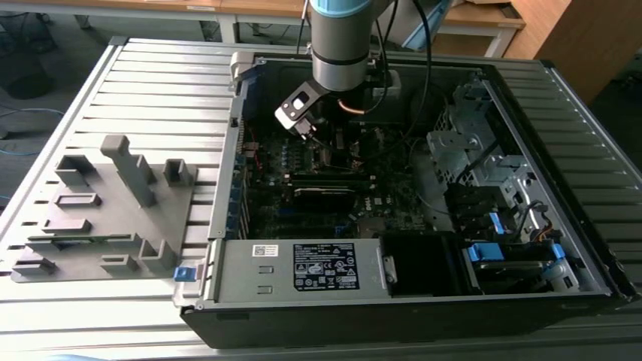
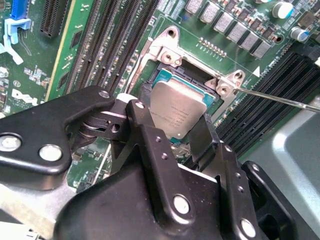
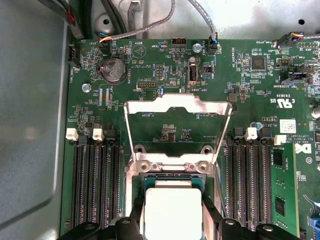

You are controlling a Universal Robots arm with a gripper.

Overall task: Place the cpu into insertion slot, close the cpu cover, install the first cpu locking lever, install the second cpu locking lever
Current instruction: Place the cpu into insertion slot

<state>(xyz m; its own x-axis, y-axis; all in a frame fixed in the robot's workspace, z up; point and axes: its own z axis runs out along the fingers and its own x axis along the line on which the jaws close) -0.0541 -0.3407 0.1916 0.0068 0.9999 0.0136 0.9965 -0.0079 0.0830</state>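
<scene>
The cpu [image 2: 177, 112] between fingers [image 2: 147, 132], above insertion slot [image 2: 182, 79]

Glare washes your cpu [image 3: 172, 212] white in the first wrist view; the cover [image 3: 177, 106] just beyond it gleams. In your exterior view the case [image 1: 422, 320] around it sits dim.

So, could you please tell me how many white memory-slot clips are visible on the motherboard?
4: two white clips on one side of the open cpu cover, two on the other; others may be hidden.
</scene>
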